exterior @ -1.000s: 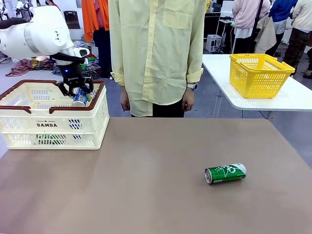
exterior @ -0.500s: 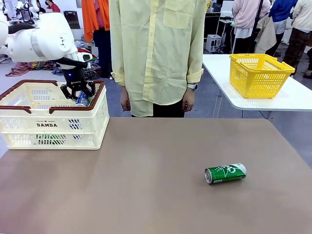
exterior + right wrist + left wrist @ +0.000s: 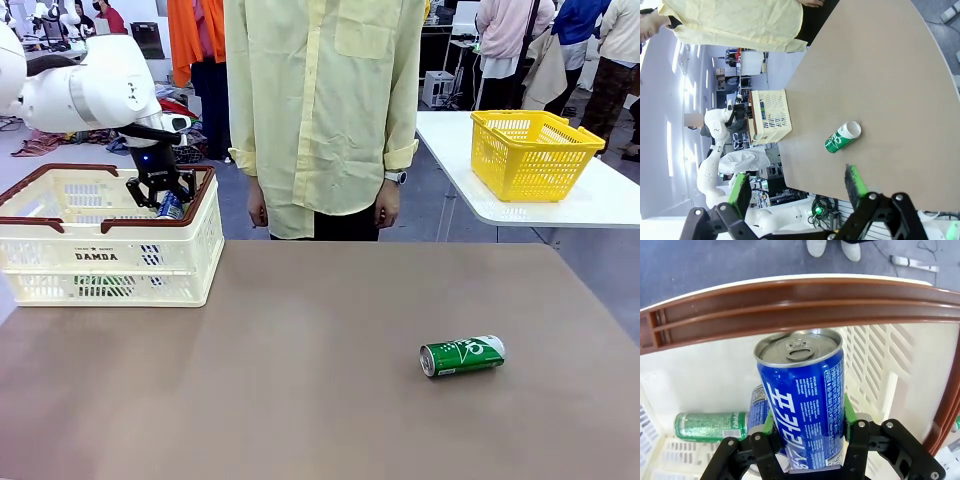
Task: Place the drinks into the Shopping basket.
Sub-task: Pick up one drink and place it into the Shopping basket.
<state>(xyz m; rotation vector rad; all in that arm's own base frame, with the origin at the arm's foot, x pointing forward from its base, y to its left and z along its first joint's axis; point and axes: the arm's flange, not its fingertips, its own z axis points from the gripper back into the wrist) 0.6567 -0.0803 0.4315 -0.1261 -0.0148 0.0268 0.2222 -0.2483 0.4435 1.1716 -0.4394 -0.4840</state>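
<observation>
My left gripper (image 3: 160, 192) hangs over the far right corner of the Shopping basket (image 3: 110, 258), shut on a blue-and-white can (image 3: 170, 207). In the left wrist view the can (image 3: 802, 390) stands upright between the green pads (image 3: 849, 412), below the brown rim (image 3: 800, 300). On the basket floor beneath it lie a green can (image 3: 710, 426) and part of another blue can (image 3: 756, 407). A second green can (image 3: 462, 355) lies on its side on the table at the right. My right gripper (image 3: 797, 187) is open above the table, apart from that can (image 3: 842, 137).
A person in a pale yellow shirt (image 3: 320, 110) stands at the far table edge, hands hanging down. A yellow mesh basket (image 3: 530, 150) sits on a white side table at the back right. The brown tabletop (image 3: 300, 380) between basket and green can is bare.
The left gripper has moved slightly lower, still holding the blue can. The green can on the table has not moved.
</observation>
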